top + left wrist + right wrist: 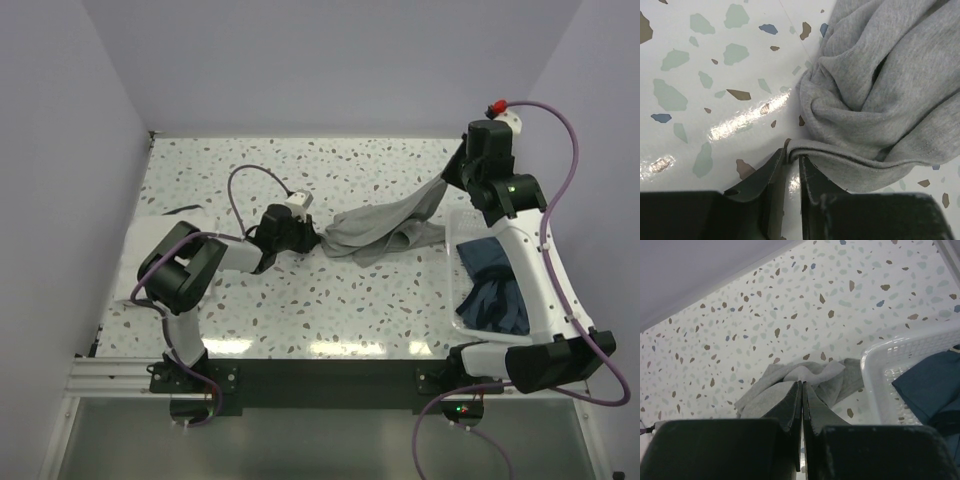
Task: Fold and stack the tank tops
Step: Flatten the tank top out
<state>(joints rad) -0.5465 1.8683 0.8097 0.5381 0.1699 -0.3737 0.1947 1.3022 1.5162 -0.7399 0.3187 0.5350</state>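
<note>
My right gripper (pixel 801 385) clamps the grey top (pixel 385 230) aloft; my left gripper (pixel 792 155), narrow on its hem (pixel 840 156), needs a deeper bite.

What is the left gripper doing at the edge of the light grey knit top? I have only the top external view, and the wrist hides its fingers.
Observer: The left wrist view shows the left gripper with its jaws nearly together. The hem of the light heather grey knit tank top is at their tips. I cannot tell if it is pinched.
Operator: And the right gripper's jaws?
Observer: The right wrist view shows the right gripper shut with no gap, the grey top's fabric at its tips.
Operator: What is that pale tray on the right?
Observer: A white plastic lattice basket, its wall pierced with small holes.
</note>
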